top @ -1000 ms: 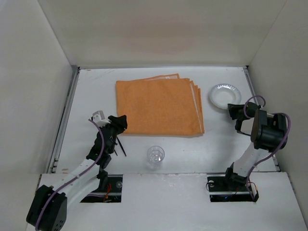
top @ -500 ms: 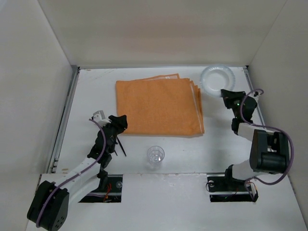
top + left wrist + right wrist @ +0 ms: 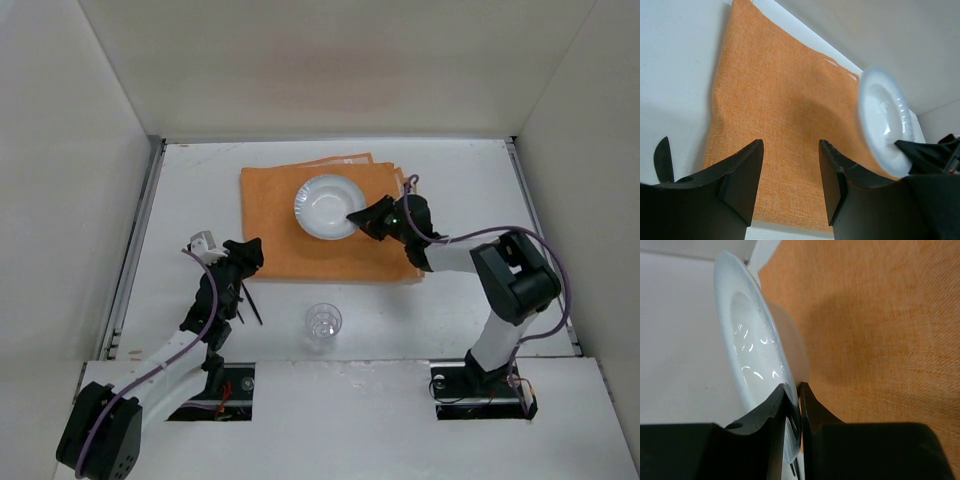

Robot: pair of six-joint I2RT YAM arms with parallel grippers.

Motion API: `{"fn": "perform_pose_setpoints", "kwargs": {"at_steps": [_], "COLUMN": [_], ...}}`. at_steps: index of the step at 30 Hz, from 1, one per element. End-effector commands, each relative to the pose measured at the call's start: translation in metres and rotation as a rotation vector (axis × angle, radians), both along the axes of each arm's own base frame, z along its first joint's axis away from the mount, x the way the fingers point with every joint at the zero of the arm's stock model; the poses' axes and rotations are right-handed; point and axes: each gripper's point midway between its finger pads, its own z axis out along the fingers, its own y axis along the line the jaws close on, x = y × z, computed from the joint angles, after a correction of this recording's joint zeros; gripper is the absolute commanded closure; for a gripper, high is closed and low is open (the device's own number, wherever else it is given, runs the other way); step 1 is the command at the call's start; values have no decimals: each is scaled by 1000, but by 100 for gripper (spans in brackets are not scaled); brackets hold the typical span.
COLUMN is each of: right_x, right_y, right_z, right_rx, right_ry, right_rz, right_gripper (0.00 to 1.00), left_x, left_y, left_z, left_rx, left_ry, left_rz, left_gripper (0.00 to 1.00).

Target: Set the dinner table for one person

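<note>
Looking down from the top cam, the dinner table [image 3: 200,190], that big flat matte white top with grey edge strips, lies under both arms. The right gripper [image 3: 358,217] is stretched out over its middle, well above the surface, and the left gripper [image 3: 248,255] hangs low over the near-left part.

The right one is pinched tight on the rim of a round glossy white plate [image 3: 325,205] with a deep well. The wrist cam shows both fingers clamping that edge [image 3: 791,395], with the plate [image 3: 757,345] tipped up on its side over the folded orange cloth mat [image 3: 290,235]. I can't tell if the lower edge touches the cloth. Inside the well it's just white glaze and glare.

The left gripper [image 3: 790,170] has its jaws partway apart, holding nothing, with orange mat [image 3: 780,100] showing through the gap.

A clear plastic cup [image 3: 323,323] stands upright on the table near the front edge, between the two arms, and you can see straight through to its bottom.
</note>
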Motion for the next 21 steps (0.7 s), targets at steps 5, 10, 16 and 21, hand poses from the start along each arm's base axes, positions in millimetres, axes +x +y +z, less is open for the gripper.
{"fn": "perform_pose_setpoints", "kwargs": {"at_steps": [5,10,16,21], "right_x": [12,13,20,17], "right_y": [42,58,62,72], "right_z": [26,11,9,-1], "right_rx": [80,67,64,37], "right_ry": [-64,-33,-30,-6], "right_rz": [15,33,32,48], "right_gripper": [85,85,84,75], "left_x": [0,1,0,1], "left_y": [4,2,3,4], "left_z": [14,13,13,12], "left_rx": [-28,-30,-32,-32], "left_ry": [-58,-52,-53,-49], "left_rz": [22,13,13,17], "left_gripper": [54,53,53,53]}}
